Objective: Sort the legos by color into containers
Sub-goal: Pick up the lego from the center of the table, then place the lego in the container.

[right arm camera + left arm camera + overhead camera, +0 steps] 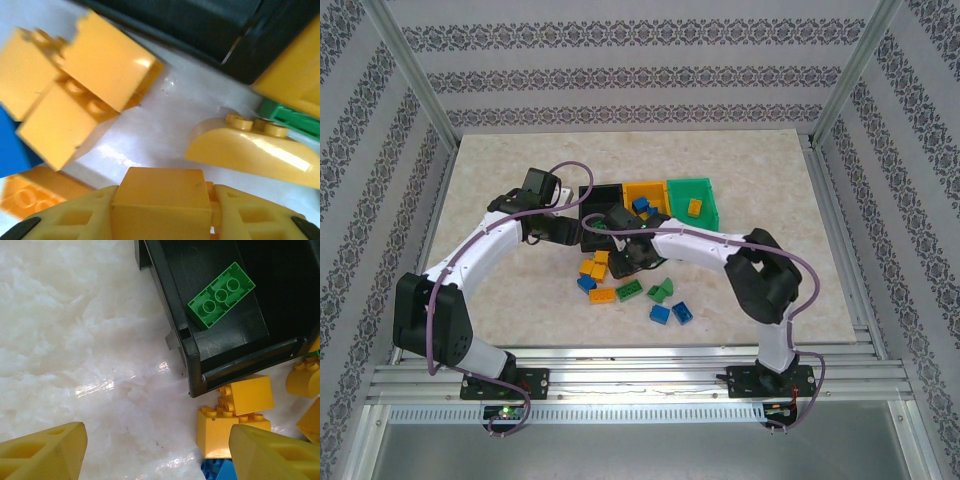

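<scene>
The marble-patterned bench (500,180) is carrying three open plastic bins in a row: the black rectangular bin (605,195), the orange-yellow rectangular bin (648,186) and the green rectangular bin (705,188); just in front of them the loose pile of small studded plastic bricks (620,290) in blue, green and orange-yellow is lying scattered; a pick-up appears to be the step in hand; the right pincer (160,220) is reaching low into the pile near the black bin's corner and is clenching a small orange-yellow square brick (160,192), which is sitting squarely between its fingers; whether it is off the bench yet I cannot tell; the left pincer (157,455) is hovering released over bare bench beside the black bin, nothing between its fingertips, while a green studded brick (221,295) is lying inside that bin; the next move is likely calling for a straight lift clear of the neighbouring bricks, then a carry to the matching bin, probably the green one, since another orange-yellow brick (693,207) is lying there.
</scene>
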Tool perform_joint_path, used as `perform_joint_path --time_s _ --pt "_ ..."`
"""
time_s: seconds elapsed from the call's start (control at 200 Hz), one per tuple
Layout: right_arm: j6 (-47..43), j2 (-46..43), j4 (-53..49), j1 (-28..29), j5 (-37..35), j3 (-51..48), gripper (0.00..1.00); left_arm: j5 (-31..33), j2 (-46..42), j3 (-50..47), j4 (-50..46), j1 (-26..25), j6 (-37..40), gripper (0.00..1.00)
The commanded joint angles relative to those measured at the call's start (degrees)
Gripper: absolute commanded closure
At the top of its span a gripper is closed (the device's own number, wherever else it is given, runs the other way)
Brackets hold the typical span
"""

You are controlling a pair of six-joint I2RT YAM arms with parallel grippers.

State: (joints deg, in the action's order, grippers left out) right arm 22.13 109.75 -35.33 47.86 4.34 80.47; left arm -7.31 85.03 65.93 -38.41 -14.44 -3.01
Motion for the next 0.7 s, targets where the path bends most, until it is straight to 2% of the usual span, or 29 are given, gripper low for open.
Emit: perform_joint_path --time_s 0.0,0.305,0.61,0.695 --pt "-0.77 -6.96 0.82 -2.99 -1.04 -0.84 0.62 -0.64 0.57 0.34 -0.87 0.87 0.07 0.25" --pt "-0.95 -15.08 3.43 -14.94 -0.44 -5.77 0.61 -0.73 0.47 0.40 -0.87 0.90 0.06 0.25" --pt "-1.70 -16.34 4.38 -25.82 -0.47 -7.93 0.61 -0.63 0.45 0.34 -0.87 0.90 0.14 0.25" --pt "-1.57 -16.59 4.56 -27.56 -0.36 -8.37 0.58 -0.63 0.51 0.34 -0.85 0.88 0.11 0.25"
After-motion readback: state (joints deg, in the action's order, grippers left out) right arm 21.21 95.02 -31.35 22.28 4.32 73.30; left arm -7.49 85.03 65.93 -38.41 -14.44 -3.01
